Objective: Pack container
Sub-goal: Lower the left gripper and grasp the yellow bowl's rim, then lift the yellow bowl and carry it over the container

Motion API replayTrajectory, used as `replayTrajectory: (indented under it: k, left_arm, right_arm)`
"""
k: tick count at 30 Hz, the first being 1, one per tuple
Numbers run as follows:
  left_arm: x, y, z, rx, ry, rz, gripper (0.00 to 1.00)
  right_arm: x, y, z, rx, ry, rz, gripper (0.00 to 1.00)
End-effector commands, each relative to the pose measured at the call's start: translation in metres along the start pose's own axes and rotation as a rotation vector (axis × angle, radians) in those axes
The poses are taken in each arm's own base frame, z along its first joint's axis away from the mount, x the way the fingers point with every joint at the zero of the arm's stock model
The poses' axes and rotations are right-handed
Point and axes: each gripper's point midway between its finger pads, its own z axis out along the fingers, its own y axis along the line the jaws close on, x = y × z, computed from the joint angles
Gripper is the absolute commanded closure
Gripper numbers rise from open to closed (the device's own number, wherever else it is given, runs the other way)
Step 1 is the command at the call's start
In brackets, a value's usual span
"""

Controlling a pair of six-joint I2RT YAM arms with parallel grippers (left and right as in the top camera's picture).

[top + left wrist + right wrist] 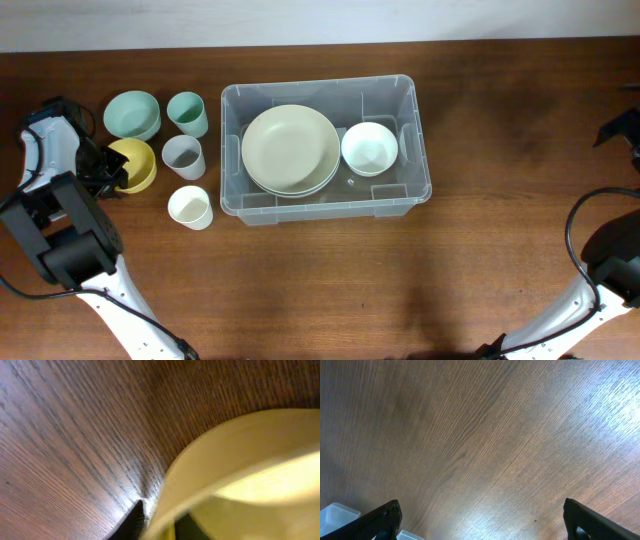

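Observation:
The clear container (pixel 425 190) sits mid-table, holding stacked pale plates (pixel 290 148) and a white bowl (pixel 369 148). Left of it, a yellow bowl (pixel 135 165) rests on the table. My left gripper (pixel 108 170) is at this bowl's left rim. In the left wrist view the yellow bowl (pixel 240 445) fills the right side, and the left gripper (pixel 162 522) has one dark finger (pixel 134 521) outside the wall and the other inside, pinching the rim. My right gripper (pixel 481 510) hangs open over bare wood, nothing between its fingers; a corner of the container (pixel 335 512) shows at the lower left.
Around the yellow bowl stand a mint green bowl (pixel 132 114), a green cup (pixel 187 112), a grey cup (pixel 183 155) and a white cup (pixel 189 207). The right arm (pixel 618 130) stays at the far right edge of the table.

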Motion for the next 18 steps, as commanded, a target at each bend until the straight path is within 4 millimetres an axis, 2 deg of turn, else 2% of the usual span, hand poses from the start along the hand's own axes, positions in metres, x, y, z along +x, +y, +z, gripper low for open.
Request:
replayTrajectory:
  k: [1, 4, 8, 14, 18]
  left_arm:
    - [0.000, 0.002, -0.001, 0.006, 0.005, 0.002, 0.92]
    - [-0.002, 0.008, -0.001, 0.003, 0.010, -0.011, 0.98]
    - [-0.007, 0.022, -0.001, -0.003, 0.023, -0.044, 0.99]
    - [-0.016, 0.055, -0.006, -0.014, 0.055, -0.123, 0.99]
    - [-0.027, 0.075, -0.018, -0.007, 0.054, -0.177, 0.99]
  right_arm:
    - [0.002, 0.001, -0.007, -0.002, -0.017, 0.003, 0.01]
    - [0.002, 0.001, -0.007, -0.002, -0.017, 0.003, 0.01]
    - [0.002, 0.001, -0.007, -0.002, -0.017, 0.003, 0.01]
    - [0.002, 0.001, -0.007, -0.002, -0.017, 0.003, 0.01]
    - [0.002, 0.001, -0.007, -0.002, -0.017, 0.003, 0.01]
